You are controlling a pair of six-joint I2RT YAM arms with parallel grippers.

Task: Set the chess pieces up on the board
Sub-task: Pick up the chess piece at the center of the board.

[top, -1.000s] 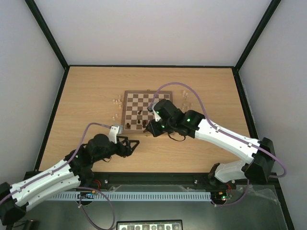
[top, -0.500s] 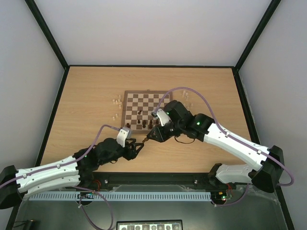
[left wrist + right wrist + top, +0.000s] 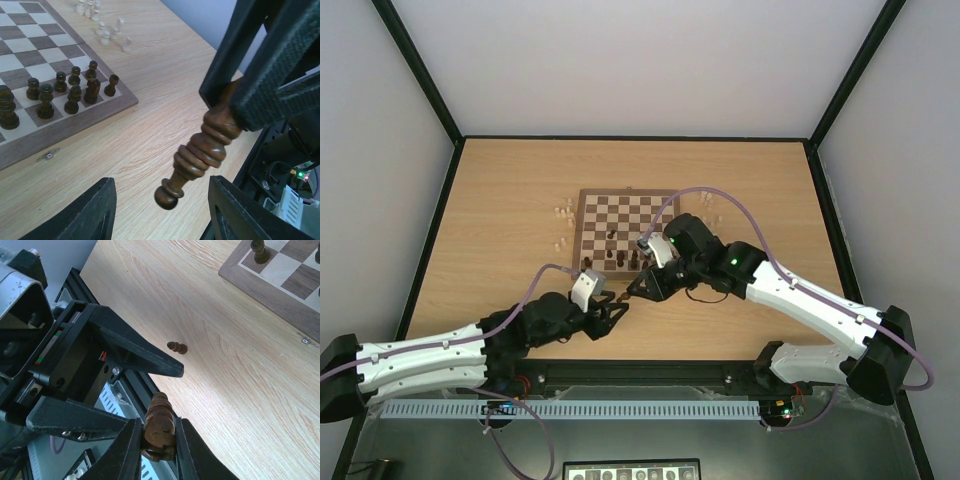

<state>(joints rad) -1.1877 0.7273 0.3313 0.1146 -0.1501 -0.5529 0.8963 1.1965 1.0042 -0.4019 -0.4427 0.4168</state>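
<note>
The board lies mid-table with several dark pieces near its front edge. My right gripper is shut on a dark brown turned chess piece, held above the bare tabletop in front of the board. My left gripper is open. In the left wrist view the piece hangs head down between my left gripper's spread fingers, touching neither. The right gripper grips the piece's base end.
A dark piece stands upright on the table beside the left finger. Pale pieces stand off the board to its left and to its right. The board's border and dark pieces show at upper left.
The right gripper has carried the dark piece from the board's front edge toward the near side. The left arm has swung right and forward, so its open fingers now flank the piece.
</note>
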